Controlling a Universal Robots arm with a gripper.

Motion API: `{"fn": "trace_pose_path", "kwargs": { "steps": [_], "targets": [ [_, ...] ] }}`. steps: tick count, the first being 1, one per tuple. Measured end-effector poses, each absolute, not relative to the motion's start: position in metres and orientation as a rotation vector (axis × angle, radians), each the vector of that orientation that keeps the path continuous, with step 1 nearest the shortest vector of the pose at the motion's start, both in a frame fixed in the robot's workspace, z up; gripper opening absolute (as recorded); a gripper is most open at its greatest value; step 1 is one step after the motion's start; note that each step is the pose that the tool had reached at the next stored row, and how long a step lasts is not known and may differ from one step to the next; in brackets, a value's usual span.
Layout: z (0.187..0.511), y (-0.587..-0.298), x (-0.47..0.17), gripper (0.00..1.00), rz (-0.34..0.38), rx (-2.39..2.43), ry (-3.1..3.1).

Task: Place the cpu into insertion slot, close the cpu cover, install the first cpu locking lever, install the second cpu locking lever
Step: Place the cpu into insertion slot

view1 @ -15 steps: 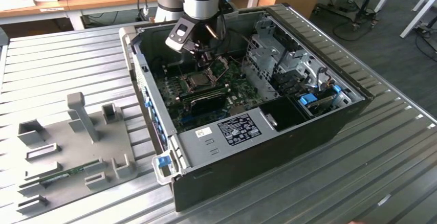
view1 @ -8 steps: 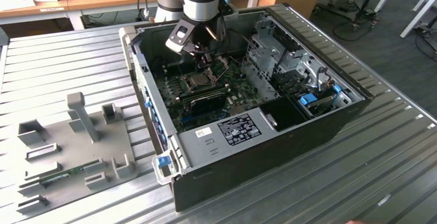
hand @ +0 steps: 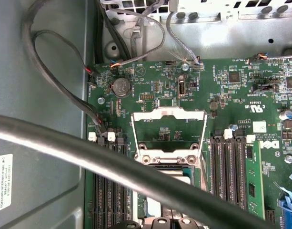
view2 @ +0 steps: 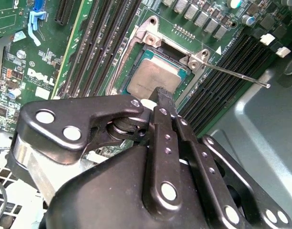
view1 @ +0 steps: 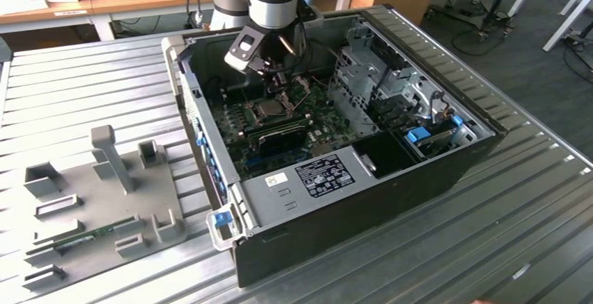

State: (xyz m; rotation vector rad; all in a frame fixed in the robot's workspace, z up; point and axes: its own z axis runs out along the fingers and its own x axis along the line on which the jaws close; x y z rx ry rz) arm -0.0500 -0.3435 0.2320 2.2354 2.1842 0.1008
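Note:
The cpu (view2: 154, 78), a thin square chip with a dull grey top, lies flat in the insertion slot (view2: 136, 52) on the green motherboard. My gripper (view2: 163, 95) hangs just above the cpu's near edge, fingers shut together with nothing between them. In the first wrist view the cpu cover (hand: 168, 113) is flipped open, a silvery frame with bare board showing through its window. One locking lever (view2: 237, 76), a thin metal rod, sticks out sideways from the socket corner, unlatched. In the exterior view my gripper (view1: 278, 85) is inside the open case over the cpu (view1: 271, 108).
Black memory slots (view2: 100, 38) flank the socket on both sides. A thick dark cable (hand: 112, 164) crosses the first wrist view. The drive cage (view1: 376, 85) stands on the exterior view's right of the socket. A grey fixture plate (view1: 102, 193) lies on the ribbed table outside the case.

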Motion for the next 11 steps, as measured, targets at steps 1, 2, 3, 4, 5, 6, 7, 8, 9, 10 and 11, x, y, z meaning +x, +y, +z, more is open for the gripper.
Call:
{"fn": "trace_pose_path", "kwargs": {
  "steps": [1,2,3,4,5,6,7,8,9,10,11],
  "targets": [
    [0.2320,-0.3435,-0.0500,0.11,0.100,2.235,2.184],
    [0.2319,-0.3435,-0.0500,0.11,0.101,2.235,2.184],
    [0.2314,-0.3434,-0.0498,0.11,0.101,2.236,2.185],
    [0.2309,-0.3434,-0.0493,0.11,0.101,2.235,2.185],
    [0.2306,-0.3435,-0.0486,0.11,0.100,2.236,2.185],
    [0.2303,-0.3435,-0.0476,0.11,0.099,2.236,2.185],
    [0.2299,-0.3435,-0.0467,0.11,0.097,2.237,2.186],
    [0.2296,-0.3435,-0.0462,0.11,0.096,2.238,2.186],
    [0.2293,-0.3436,-0.0461,0.11,0.096,2.238,2.187],
    [0.2286,-0.3437,-0.0461,0.11,0.096,2.238,2.187],
    [0.2277,-0.3440,-0.0461,0.11,0.095,2.238,2.187]
  ]
}}
